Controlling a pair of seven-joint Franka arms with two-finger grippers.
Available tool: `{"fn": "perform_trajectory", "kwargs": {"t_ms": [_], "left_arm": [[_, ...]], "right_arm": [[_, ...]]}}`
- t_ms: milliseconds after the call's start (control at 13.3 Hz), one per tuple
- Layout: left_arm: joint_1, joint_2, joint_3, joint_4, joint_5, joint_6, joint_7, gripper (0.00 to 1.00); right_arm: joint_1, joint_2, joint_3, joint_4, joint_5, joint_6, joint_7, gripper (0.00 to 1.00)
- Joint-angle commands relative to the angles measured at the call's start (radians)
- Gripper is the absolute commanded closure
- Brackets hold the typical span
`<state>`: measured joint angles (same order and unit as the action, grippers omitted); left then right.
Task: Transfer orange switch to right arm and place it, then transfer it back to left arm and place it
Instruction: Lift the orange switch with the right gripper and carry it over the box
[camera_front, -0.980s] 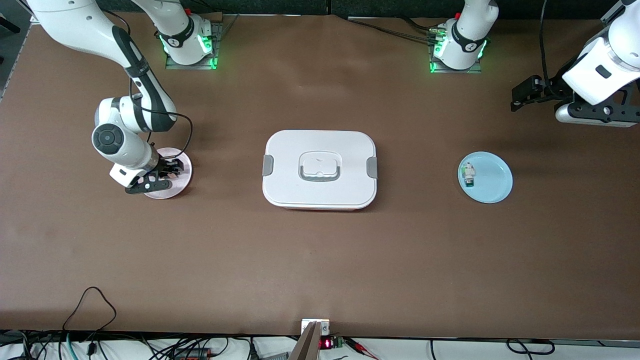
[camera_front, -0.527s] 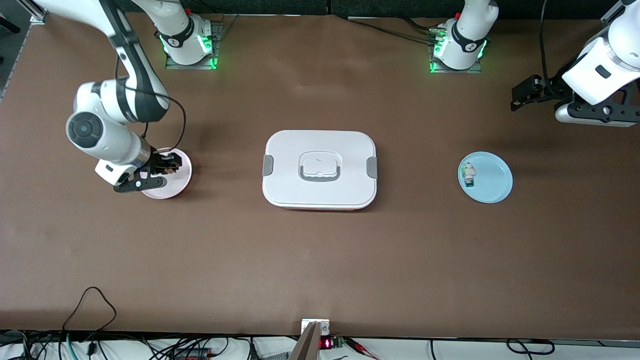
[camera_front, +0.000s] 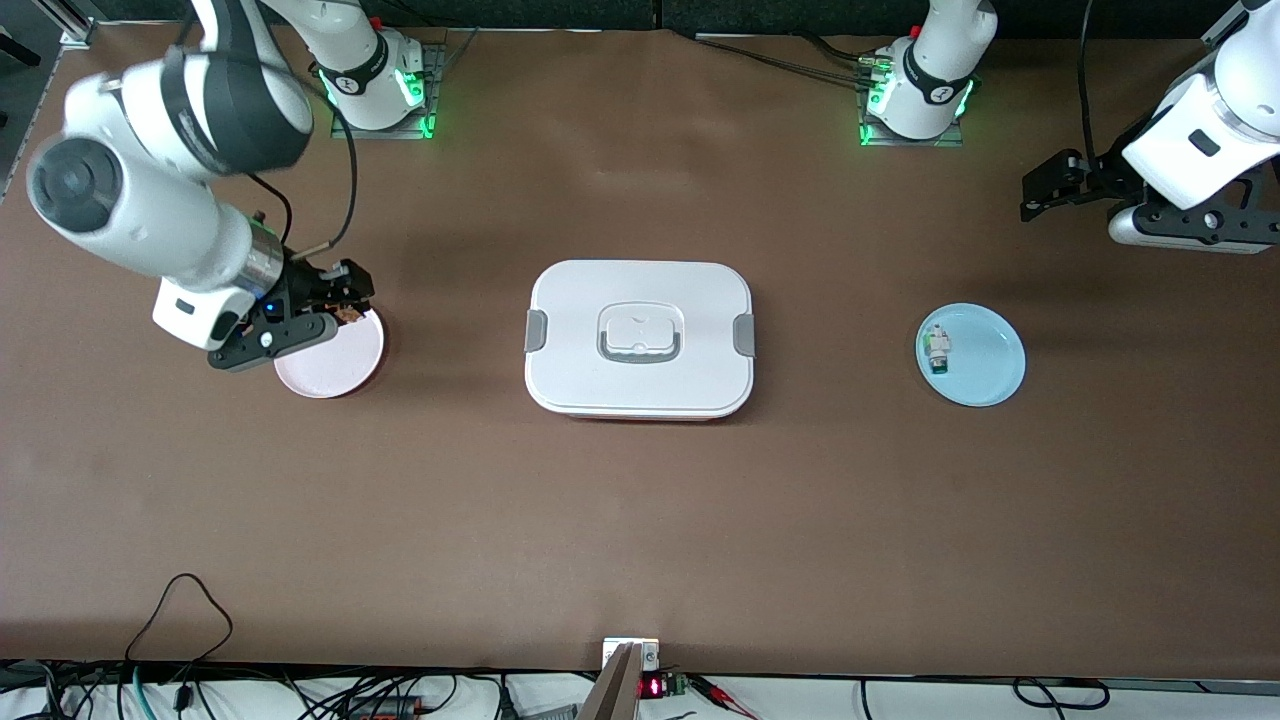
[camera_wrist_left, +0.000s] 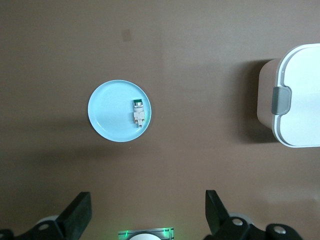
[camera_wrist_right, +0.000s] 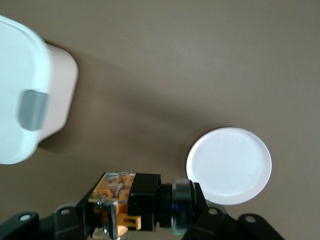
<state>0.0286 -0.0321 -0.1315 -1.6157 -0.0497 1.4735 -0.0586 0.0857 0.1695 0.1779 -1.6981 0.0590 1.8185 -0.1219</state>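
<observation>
1. The right gripper covers part of the rim of the pale pink plate in the front view.
2. The orange switch is too small to make out from the front; in the right wrist view its lower part runs off the picture's edge.
3. The box is cut off by the edge in both wrist views, showing only 1 grey clip in each.
4. The left gripper shows only 2 dark fingertips in its wrist view.
5. The left arm runs past the front view's edge.
6. The white-and-green component on the blue plate is too small for detail.
</observation>
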Motion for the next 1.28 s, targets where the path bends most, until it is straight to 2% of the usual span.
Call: {"fn": "perform_trajectory", "kwargs": {"t_ms": [0,75,226,377,527,754,1206], "left_arm": [[0.002,-0.015,0.000,-0.006,0.016,-0.010,0.009,0.00],[0.002,-0.015,0.000,-0.006,0.016,-0.010,0.009,0.00],[0.002,-0.014,-0.002,-0.006,0.016,-0.009,0.008,0.00],[0.002,-0.015,-0.002,-0.006,0.016,-0.009,0.003,0.00],[0.002,-0.015,-0.004,-0.006,0.016,-0.010,0.000,0.00],[-0.006,-0.015,-0.005,-0.004,0.016,-0.010,-0.006,0.00],[-0.007,-0.014,-0.005,-0.003,0.016,-0.010,-0.004,0.00]], "right_arm": [[0.003,-0.030,0.046,0.061,0.019,-0.019,-0.042,0.76],[0.003,-0.041,0.072,0.080,0.042,-0.015,-0.073,0.76],[0.006,-0.044,0.087,0.106,0.169,0.017,-0.114,0.76],[0.008,-0.044,0.109,0.112,0.226,0.083,-0.246,0.76],[0.009,-0.038,0.118,0.112,0.322,0.117,-0.347,0.76],[0.022,-0.035,0.129,0.110,0.412,0.146,-0.481,0.76],[0.042,0.007,0.129,0.107,0.744,0.168,-0.812,0.76]]}}
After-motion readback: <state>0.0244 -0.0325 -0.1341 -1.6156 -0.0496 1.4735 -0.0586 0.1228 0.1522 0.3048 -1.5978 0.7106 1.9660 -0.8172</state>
